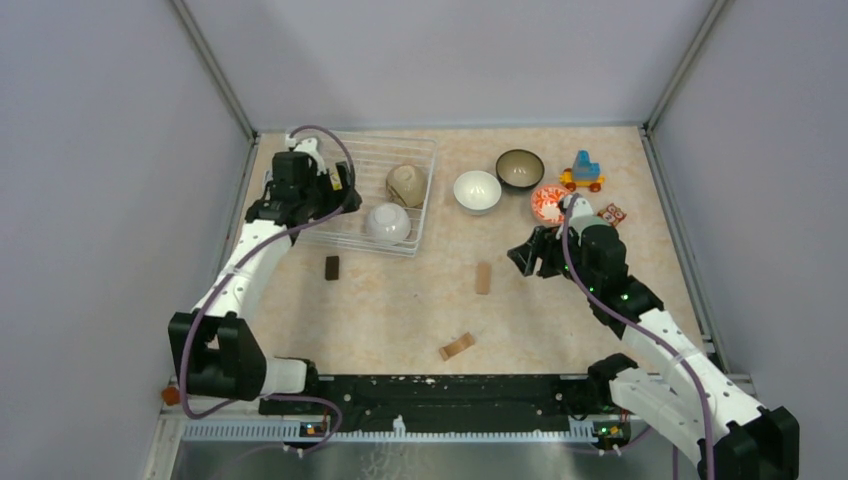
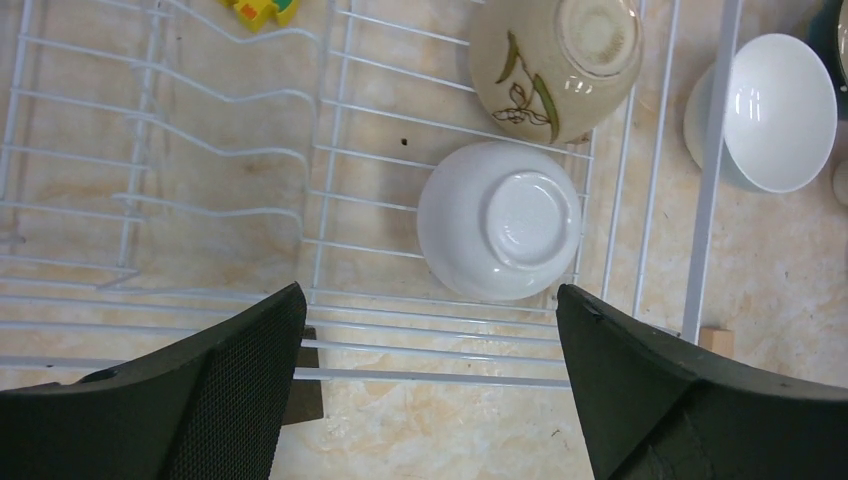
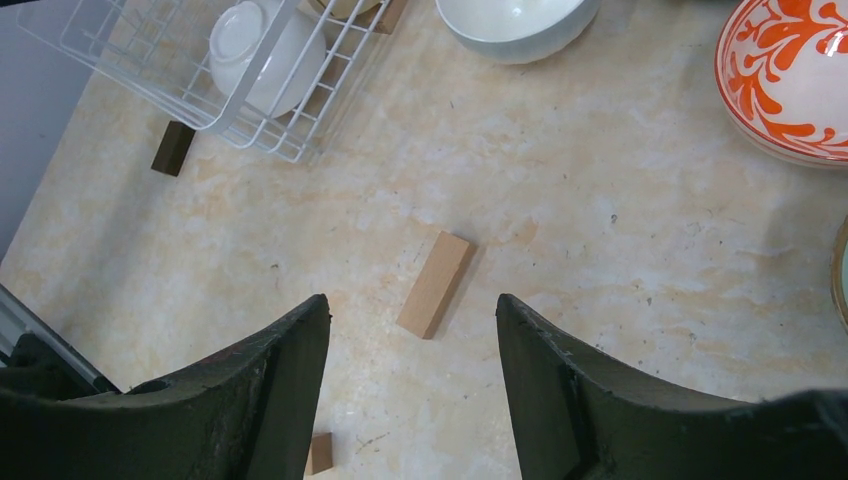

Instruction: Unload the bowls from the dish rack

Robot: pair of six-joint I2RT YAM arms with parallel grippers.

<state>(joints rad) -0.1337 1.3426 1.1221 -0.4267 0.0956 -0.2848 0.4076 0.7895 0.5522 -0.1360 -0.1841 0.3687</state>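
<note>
The wire dish rack [image 1: 372, 158] stands at the back left. Two bowls lie in its right end: a tan one with a leaf drawing [image 1: 406, 184] [image 2: 555, 65] and an upturned white one [image 1: 387, 222] [image 2: 500, 220] [image 3: 265, 50]. My left gripper [image 1: 345, 193] [image 2: 430, 305] hangs wide open and empty over the rack [image 2: 330, 160], just left of the white bowl. On the table right of the rack sit a white bowl [image 1: 477, 190] [image 2: 780, 110], a dark bowl [image 1: 520, 168] and an orange-red patterned bowl [image 1: 549, 203] [image 3: 790, 75]. My right gripper [image 1: 528, 256] [image 3: 411, 300] is open and empty, near the patterned bowl.
A toy vehicle [image 1: 582, 173] and a small red patterned piece [image 1: 611, 213] lie at the back right. Wooden blocks lie mid-table [image 1: 483, 277] [image 3: 435, 285] and nearer the front [image 1: 457, 346]. A dark block [image 1: 332, 267] [image 3: 173, 148] sits by the rack's front edge. Walls close in on three sides.
</note>
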